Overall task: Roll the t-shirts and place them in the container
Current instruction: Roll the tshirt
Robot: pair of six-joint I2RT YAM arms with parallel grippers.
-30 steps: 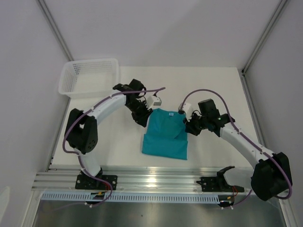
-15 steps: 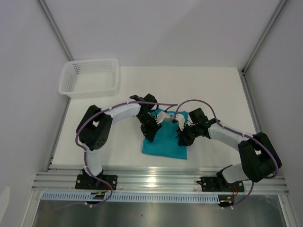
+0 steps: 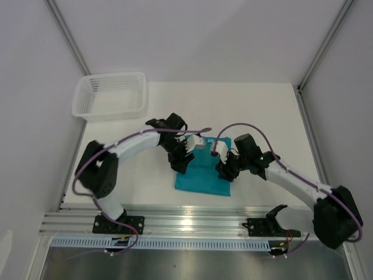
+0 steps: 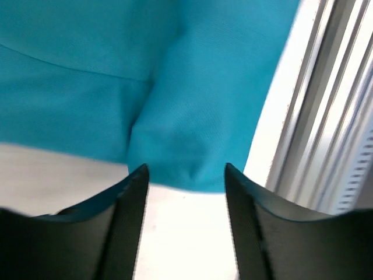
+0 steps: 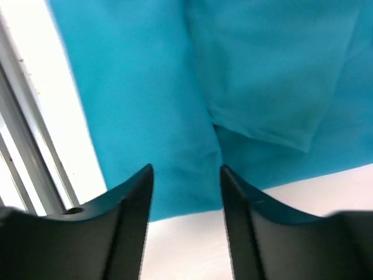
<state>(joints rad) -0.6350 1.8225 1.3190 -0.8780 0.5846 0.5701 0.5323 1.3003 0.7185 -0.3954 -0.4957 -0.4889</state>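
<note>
- Our left arm (image 3: 135, 140) arcs inward from its base, wrist tipped down; the left jaws stand apart, gripping nothing.
- Our right arm (image 3: 294, 181) mirrors it; the right jaws stand apart too, empty.

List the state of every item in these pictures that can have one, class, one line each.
t-shirt: folded, lying flat, not yet rolled.
basket: upright, empty.
left end effector: open at the shirt's left edge, holding nothing.
right end effector: open at the shirt's right edge, holding nothing.
</note>
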